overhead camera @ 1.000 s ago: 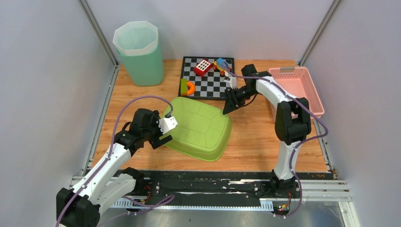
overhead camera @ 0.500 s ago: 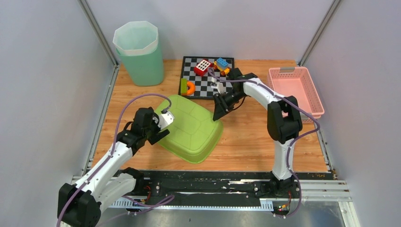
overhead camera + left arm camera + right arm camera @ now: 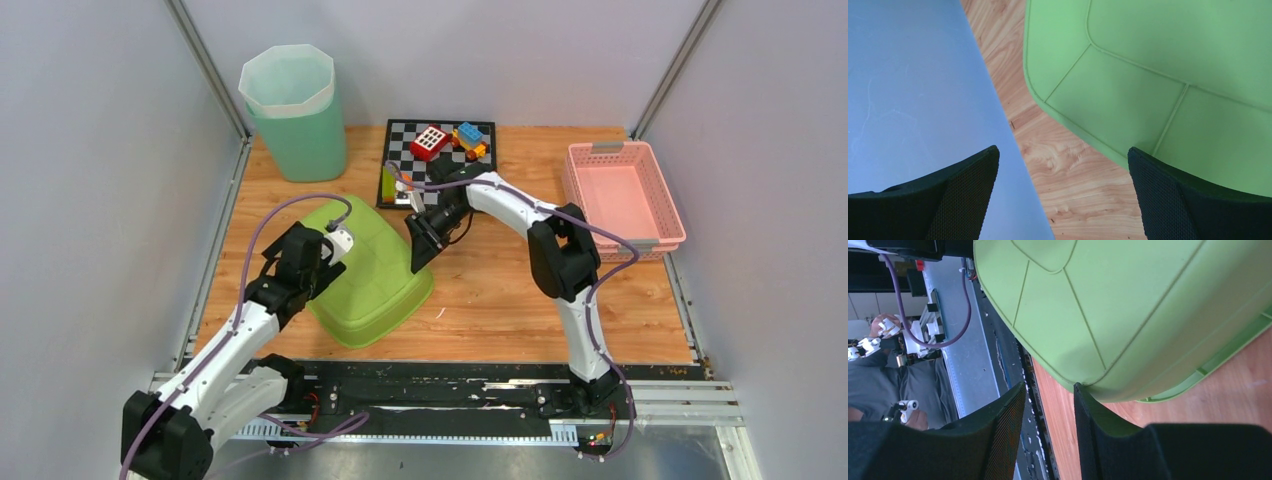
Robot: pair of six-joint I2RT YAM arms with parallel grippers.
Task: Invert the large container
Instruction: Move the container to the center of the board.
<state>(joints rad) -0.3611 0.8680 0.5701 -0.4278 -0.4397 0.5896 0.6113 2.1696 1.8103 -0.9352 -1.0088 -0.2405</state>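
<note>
The large green container [image 3: 375, 270] lies bottom up on the wooden table, with its rim down. It fills the upper right of the left wrist view [image 3: 1168, 75] and the top of the right wrist view [image 3: 1128, 305]. My left gripper [image 3: 320, 278] is open at the container's left side, and its jaws [image 3: 1063, 200] hold nothing. My right gripper [image 3: 415, 260] is at the container's right edge, narrowly open. One of its fingers [image 3: 1098, 420] touches the container's wall, and nothing is between the jaws [image 3: 1048, 405].
A green bin with a white liner [image 3: 293, 110] stands at the back left. A chessboard [image 3: 450, 175] with toy blocks [image 3: 430, 142] lies at the back centre. A pink basket [image 3: 625, 190] is at the right. The grey side wall [image 3: 898, 75] is close on the left.
The container has slid left and turned on the table. My right gripper has followed it leftward against its right edge. My left gripper has drawn back to the left.
</note>
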